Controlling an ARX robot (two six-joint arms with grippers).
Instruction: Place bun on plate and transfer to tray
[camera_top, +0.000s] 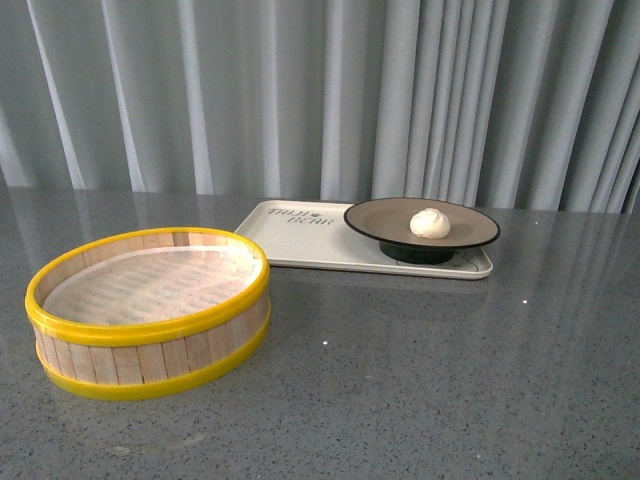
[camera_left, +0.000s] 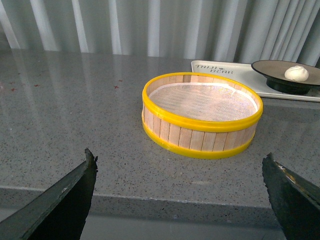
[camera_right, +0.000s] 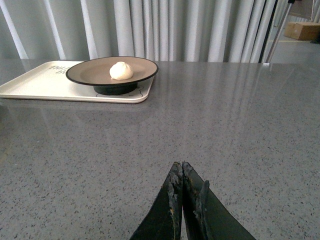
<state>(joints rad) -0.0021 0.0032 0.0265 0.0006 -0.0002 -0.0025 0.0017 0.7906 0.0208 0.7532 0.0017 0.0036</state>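
In the upper right of the front view, the bun (camera_top: 431, 223) sits near the middle of the plate (camera_top: 380, 221), and the plate stands on the right end of the tray (camera_top: 290, 240), its rim reaching past the tray's far edge. Judged from this, both steps of the task look done, so no further reach seems needed.

Only a bit of the right arm shows in the front view. In the right wrist view the right gripper (camera_right: 182, 172) fills the lower middle of the frame with its fingers pressed together on nothing; the plate and bun lie well apart from it, toward the upper left. In the left wrist view the left gripper (camera_left: 180, 165) has its fingers spread wide at the two lower corners, holding nothing. The round wooden basket (camera_left: 200, 142) with yellow rims stands between it and the tray, which shows at the upper right.

Should the plate need a nudge, the right arm has the unobstructed line; the left would have to pass the basket. The plate is round, so no axis matters.
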